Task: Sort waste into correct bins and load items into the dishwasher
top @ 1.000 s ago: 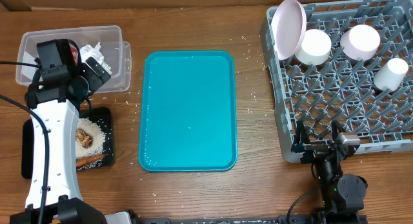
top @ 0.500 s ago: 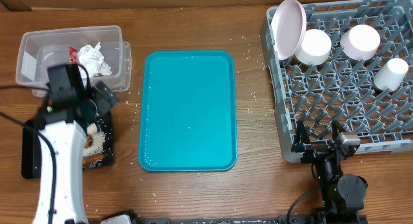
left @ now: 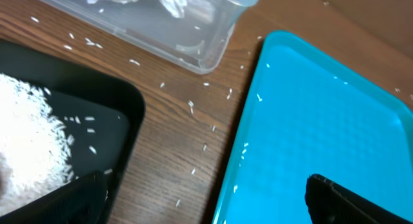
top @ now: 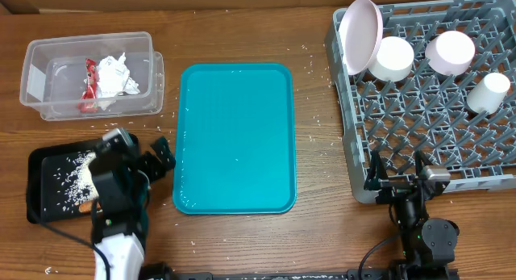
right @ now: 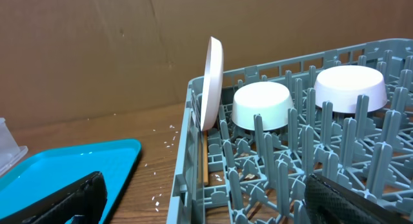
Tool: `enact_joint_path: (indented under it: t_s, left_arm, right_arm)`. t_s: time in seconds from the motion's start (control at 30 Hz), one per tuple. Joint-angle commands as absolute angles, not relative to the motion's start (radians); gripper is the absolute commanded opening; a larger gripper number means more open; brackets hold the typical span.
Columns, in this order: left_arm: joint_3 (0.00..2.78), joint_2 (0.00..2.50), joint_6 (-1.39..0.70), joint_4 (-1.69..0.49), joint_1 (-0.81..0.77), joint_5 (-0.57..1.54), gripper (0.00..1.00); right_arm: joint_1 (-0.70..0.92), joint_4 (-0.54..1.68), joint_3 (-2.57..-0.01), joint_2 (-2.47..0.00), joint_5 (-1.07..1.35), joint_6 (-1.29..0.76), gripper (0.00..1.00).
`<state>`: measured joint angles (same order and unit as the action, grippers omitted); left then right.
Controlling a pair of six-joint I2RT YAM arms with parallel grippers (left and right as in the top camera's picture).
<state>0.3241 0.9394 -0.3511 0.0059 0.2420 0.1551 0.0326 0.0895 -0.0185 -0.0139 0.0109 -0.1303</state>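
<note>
Across the brown wooden desk (top: 314,231), a clear plastic waste bin (top: 36,82) sits at the far left corner, holding crumpled white paper (top: 117,74) and a red wrapper (top: 89,86). By the near left edge lies a black rectangular tray (top: 48,163) strewn with white rice (top: 79,175). Between it and the central teal plastic tray (top: 234,135) hangs the left gripper (top: 161,157), jaws wide apart, gripping nothing. At the far right corner a grey plastic dishwasher rack (top: 419,127) carries a pink plate (top: 360,34) and upturned white bowls (top: 393,58); at its near edge the right gripper (top: 395,179) is spread wide, empty
</note>
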Motion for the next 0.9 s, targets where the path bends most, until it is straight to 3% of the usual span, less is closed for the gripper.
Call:
enact_joint_path:
  t_s: [0.0,0.53,0.73,0.87]
  left_arm:
    - [0.22,0.847,-0.31,0.067,0.235,0.193,1.0]
    - [0.005,0.328,-0.276,0.075,0.217,0.234,1.0]
    - [0.005,0.172,-0.097,0.022,0.103,0.218,1.0]
    - [0.004,0.05,-0.05,-0.068,0.004,0.094,1.0]
  right_arm:
    - [0.028,0.084,-0.008,-0.003,0.002,-0.123,1.0]
    - [0.028,0.084,-0.008,-0.003,0.002,-0.123,1.0]
    - [0.028,0.084,-0.008,-0.003,0.002,-0.123,1.0]
    - [0.028,0.084,-0.008,-0.003,0.002,-0.123,1.0]
